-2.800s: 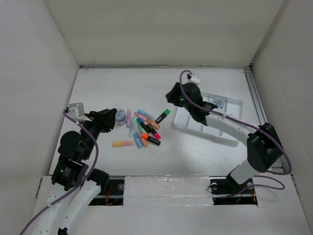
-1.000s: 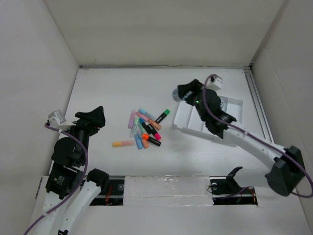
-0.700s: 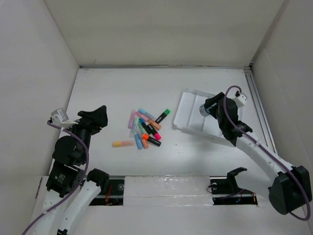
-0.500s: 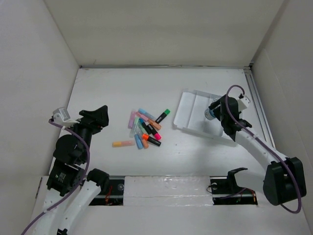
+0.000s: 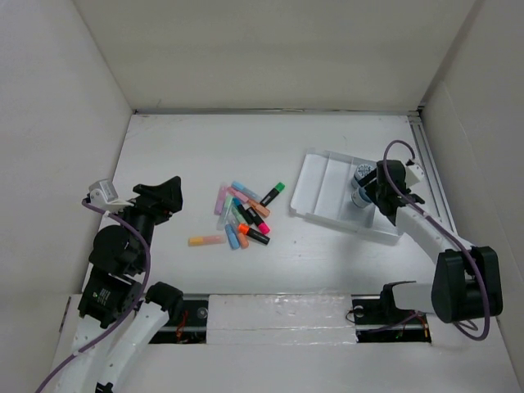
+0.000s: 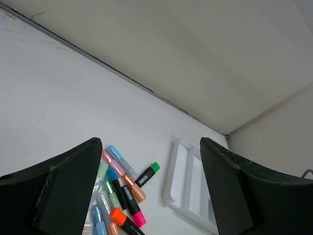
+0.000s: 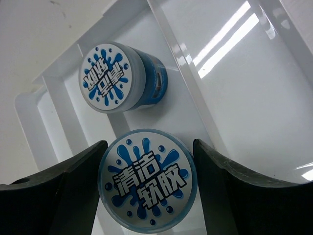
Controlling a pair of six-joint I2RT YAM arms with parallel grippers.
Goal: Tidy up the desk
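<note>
On the white desk [image 5: 246, 147] lies a heap of coloured markers [image 5: 241, 214], also in the left wrist view [image 6: 120, 191]. A white compartmented tray [image 5: 315, 184] sits at the right. My right gripper [image 5: 364, 196] is opening around a round jar with a blue splash label [image 7: 146, 178], held low over a tray compartment [image 7: 220, 98]. A second jar of the same kind [image 7: 117, 76] stands just beyond it in the tray. My left gripper [image 5: 168, 196] hovers open at the desk's left, nothing between its fingers [image 6: 150, 142].
White panels wall the desk on three sides. A metal rail [image 5: 430, 164] runs along the right edge beside the tray. One orange marker [image 5: 205, 241] lies apart, in front of the heap.
My right gripper has carried the jar rightward across the tray and down beside the other jar. The left arm has barely moved.
</note>
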